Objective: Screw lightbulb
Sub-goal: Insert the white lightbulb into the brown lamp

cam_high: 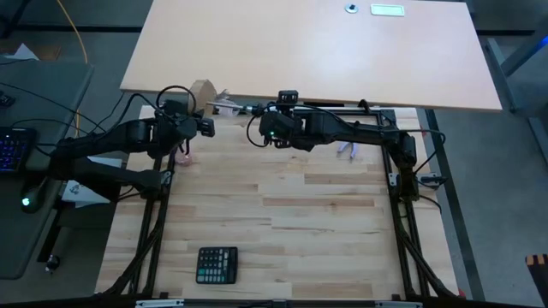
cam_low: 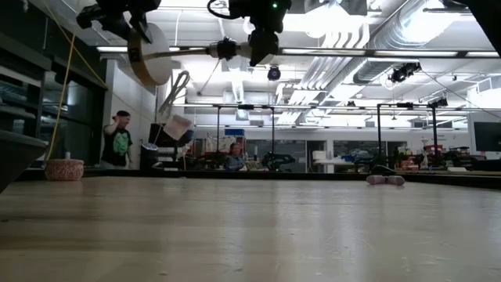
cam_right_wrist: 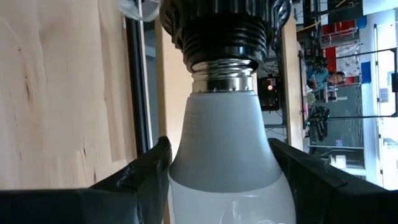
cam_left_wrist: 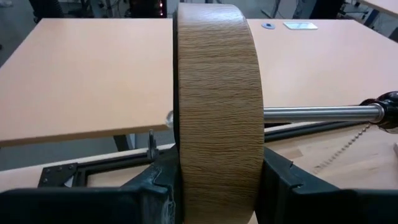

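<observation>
— Right, start at the right gripper (cam_right_wrist: 227, 177). What is it doing?

— Its two dark fingers (cam_right_wrist: 140, 171) are closed against the white glass of the lightbulb (cam_right_wrist: 227, 149), one on each side. The bulb's silvery screw base points away from the wrist and sits at the mouth of the black socket (cam_right_wrist: 227, 28).

— Is it in?

— Partly, I'd judge. A band of bare metal thread shows between the glass and the socket's ribbed collar, so the bulb looks started but not seated (how many turns are taken I can't tell).

— And the other side?

— The left gripper (cam_left_wrist: 217, 183) clamps the round wooden disc (cam_left_wrist: 217, 93) edge-on, its fingers pressing the two flat faces. A shiny metal rod (cam_left_wrist: 320, 113) runs out sideways from the disc.

— Where is all this over the table (cam_high: 282, 214)?

— Near the far edge, raised well above the wood; in the low view both grippers hang high with the disc tilted between them. The black calculator (cam_high: 217, 264) lies well apart at the near edge, and a small purple-handled tool (cam_high: 347, 151) rests beside the right arm.

— What's left?

— More turning of the bulb until the thread disappears into the collar, then letting go, I'd say.
</observation>
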